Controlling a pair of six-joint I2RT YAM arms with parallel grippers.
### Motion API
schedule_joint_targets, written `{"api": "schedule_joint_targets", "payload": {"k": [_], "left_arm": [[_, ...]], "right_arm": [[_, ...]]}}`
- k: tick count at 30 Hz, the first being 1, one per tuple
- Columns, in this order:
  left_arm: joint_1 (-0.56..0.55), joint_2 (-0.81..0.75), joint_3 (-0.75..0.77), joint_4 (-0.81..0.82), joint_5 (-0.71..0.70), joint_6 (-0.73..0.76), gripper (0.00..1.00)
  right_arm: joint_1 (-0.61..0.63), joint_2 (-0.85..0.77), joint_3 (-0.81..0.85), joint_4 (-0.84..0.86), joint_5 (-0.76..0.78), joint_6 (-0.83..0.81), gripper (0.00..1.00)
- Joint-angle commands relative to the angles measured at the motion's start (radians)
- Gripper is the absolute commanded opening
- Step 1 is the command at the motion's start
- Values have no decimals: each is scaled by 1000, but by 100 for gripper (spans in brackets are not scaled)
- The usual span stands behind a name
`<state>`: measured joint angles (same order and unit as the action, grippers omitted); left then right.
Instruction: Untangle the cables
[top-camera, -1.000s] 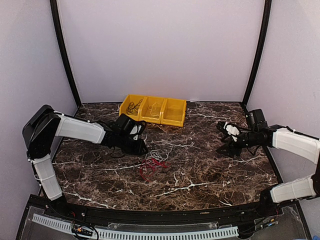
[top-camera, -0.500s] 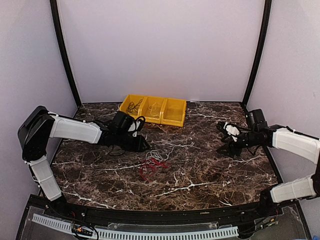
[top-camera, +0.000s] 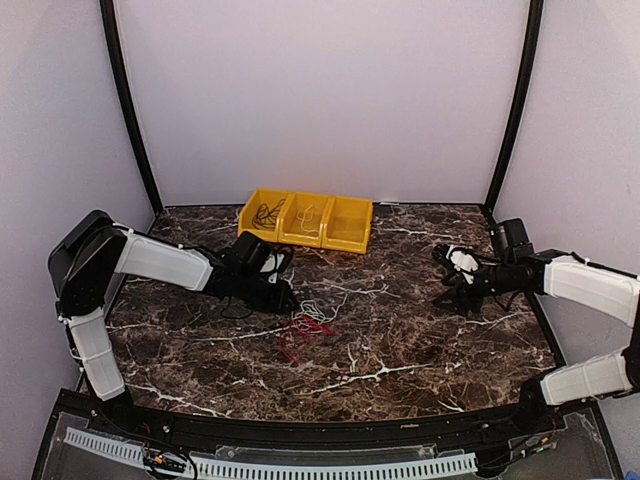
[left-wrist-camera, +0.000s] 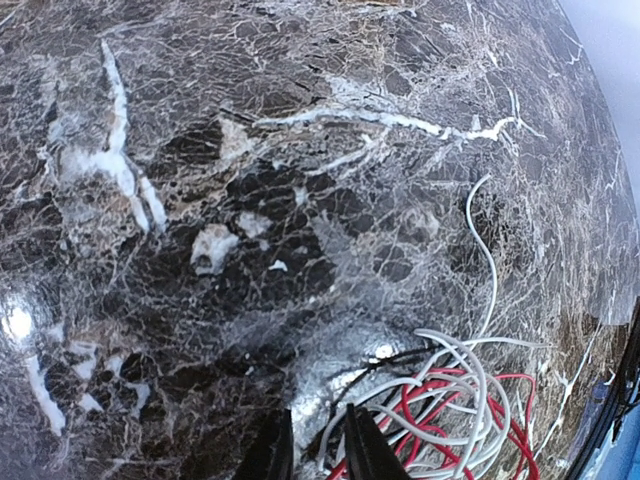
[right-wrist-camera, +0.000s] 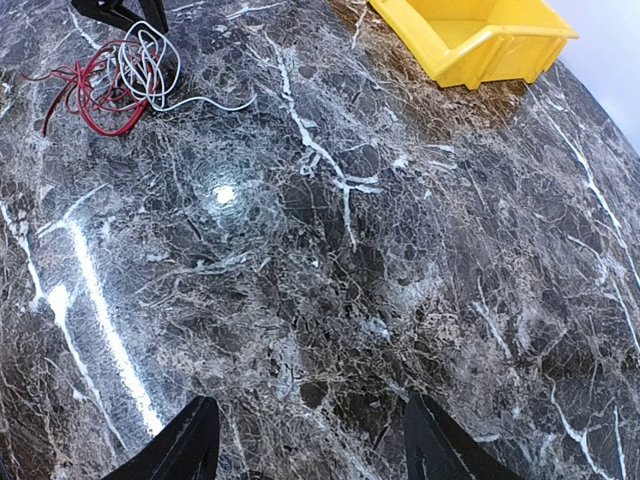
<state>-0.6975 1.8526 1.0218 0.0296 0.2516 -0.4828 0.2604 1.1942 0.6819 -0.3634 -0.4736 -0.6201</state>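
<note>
Red and white cable tangle (top-camera: 308, 326) lies near the marble table (top-camera: 420, 350) centre, left gripper (top-camera: 286, 299) at its 10 o'clock, fingers nearly together, grip unclear, right gripper (top-camera: 448, 279) spread wide at 3 o'clock

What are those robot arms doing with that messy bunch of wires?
They are trying to untangle it. The left hand is down low at the edge of the red and white wire tangle on the table. Its fingers are close together, but I cannot tell whether it pinches a wire. The right hand hovers open far off to the side, holding nothing. At the back sit yellow bins, with a dark wire already in the leftmost one.
</note>
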Motion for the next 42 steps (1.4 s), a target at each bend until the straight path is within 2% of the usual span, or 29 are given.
{"api": "schedule_joint_targets", "payload": {"k": [1,10,15,19,23,31,35,42], "left_arm": [[2,-2,10,9,27,6,17],[1,19,13,41,82,-10,19],[1,8,20,29,69,-14,10],[1,-81,25,-4,-1,-4,1],[1,-213,28,-46,-62,5,0],[-1,-459,18,-78,-83,-12,0],[-3,-522,22,-91,-83,-24,0],[-23,-580,11,-77,-77,-57,0]], "right_arm": [[7,5,1,22,2,-7,65],[7,7,1,20,3,-6,65],[6,5,2,20,2,-6,65],[18,-4,12,24,-34,8,65],[95,-22,55,25,-77,23,63],[290,91,334,52,-113,99,58],[354,196,471,130,-175,225,57],[477,394,620,188,-131,351,61]]}}
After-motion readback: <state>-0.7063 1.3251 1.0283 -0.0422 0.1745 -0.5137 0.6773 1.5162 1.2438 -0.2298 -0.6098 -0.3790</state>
